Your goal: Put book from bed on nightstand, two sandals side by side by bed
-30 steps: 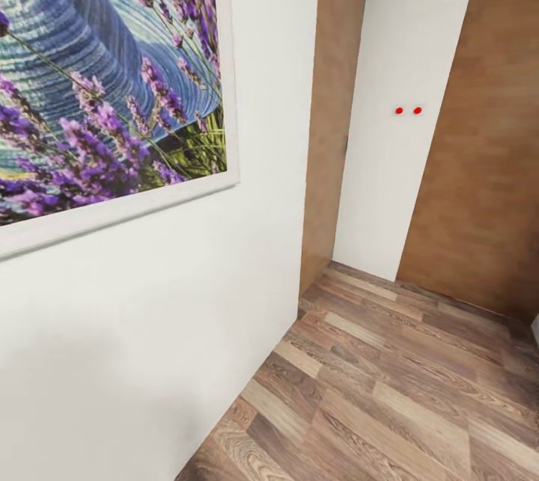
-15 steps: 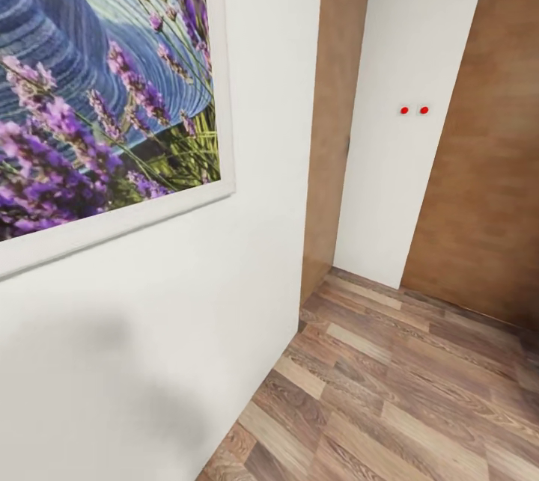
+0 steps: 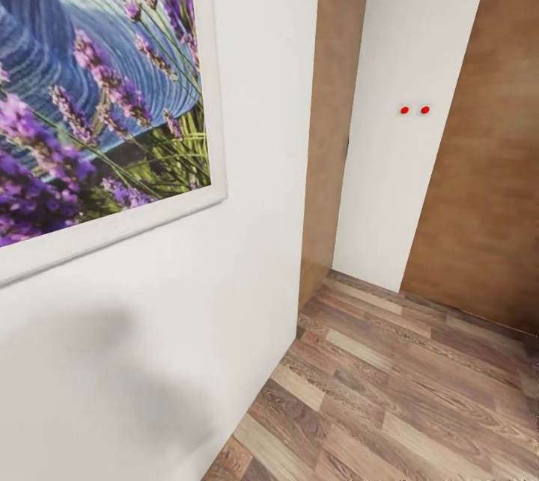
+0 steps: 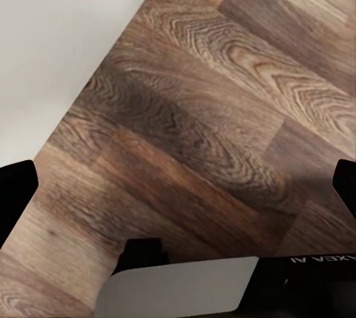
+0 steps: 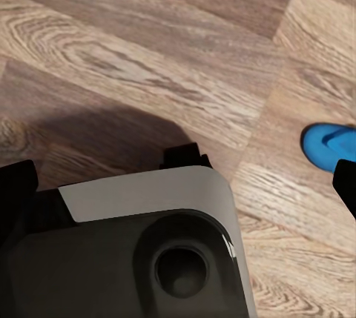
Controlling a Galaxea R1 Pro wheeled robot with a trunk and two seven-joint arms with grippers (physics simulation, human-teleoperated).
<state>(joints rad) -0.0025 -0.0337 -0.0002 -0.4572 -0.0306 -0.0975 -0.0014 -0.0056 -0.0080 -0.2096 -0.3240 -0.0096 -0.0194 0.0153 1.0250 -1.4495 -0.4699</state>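
Sandal (image 5: 331,147): bright blue, rounded end showing in right wrist view, rest cut off by frame edge and dark fingertip. Lies flat on brown wood-plank floor (image 5: 148,58). Strap not visible; which end of the sandal this is cannot be told.

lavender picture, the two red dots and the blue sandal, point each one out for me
lavender picture (image 3: 97,92), head view, on the printed purple flowers.
two red dots (image 3: 405,110), head view, on the left dot, on the white wall panel.
blue sandal (image 5: 330,147), right wrist view, on the visible blue end at the picture's edge.
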